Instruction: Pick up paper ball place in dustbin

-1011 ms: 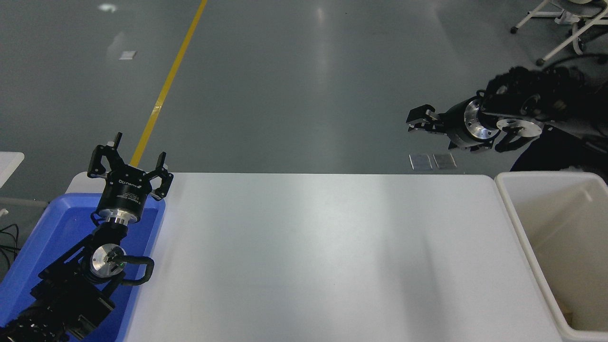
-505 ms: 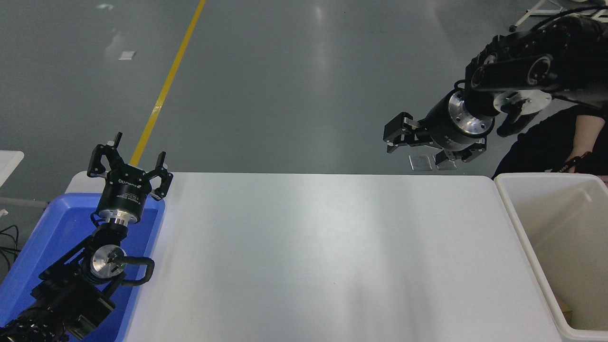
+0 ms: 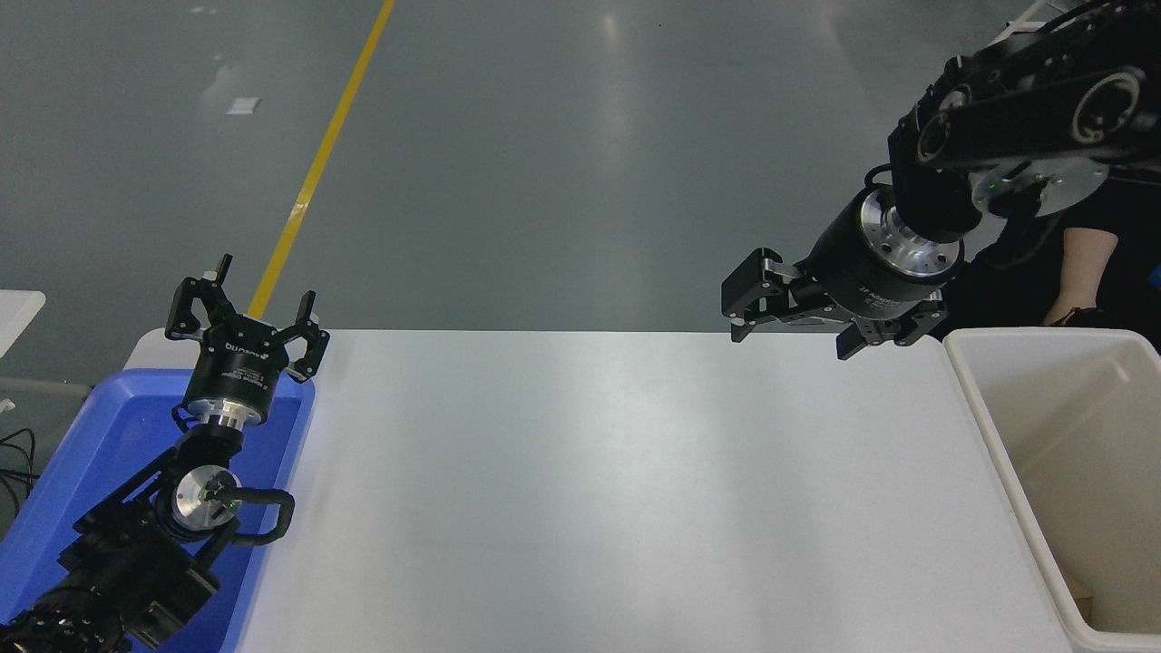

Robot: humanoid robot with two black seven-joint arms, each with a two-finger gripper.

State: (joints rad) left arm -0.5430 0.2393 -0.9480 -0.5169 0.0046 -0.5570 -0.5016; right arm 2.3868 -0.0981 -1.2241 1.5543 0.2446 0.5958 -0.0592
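- No paper ball on the desk [image 3: 580, 490]; maybe down in the dustbin [image 3: 984, 413], can't tell.
- Right gripper [image 3: 787, 319] empty, jaws spread, by desk's far edge.
- Left gripper [image 3: 245, 317] parked over blue tray [image 3: 54, 472], jaws spread.
- Looks done, or none put out.

A white table [image 3: 580, 490] with rounded far corners is seen from above, its surface smooth and faintly glossy, with soft vertical bands of reflected light across the middle. At its left end a bright blue tray [image 3: 82, 453] is set — only partly in view, cut by the picture's edge. At the right end an off-white dustbin [image 3: 975, 399] with a thick rounded rim is placed against the table's edge. Beyond the table a grey floor [image 3: 562, 163] is crossed by a yellow line [image 3: 322, 159].
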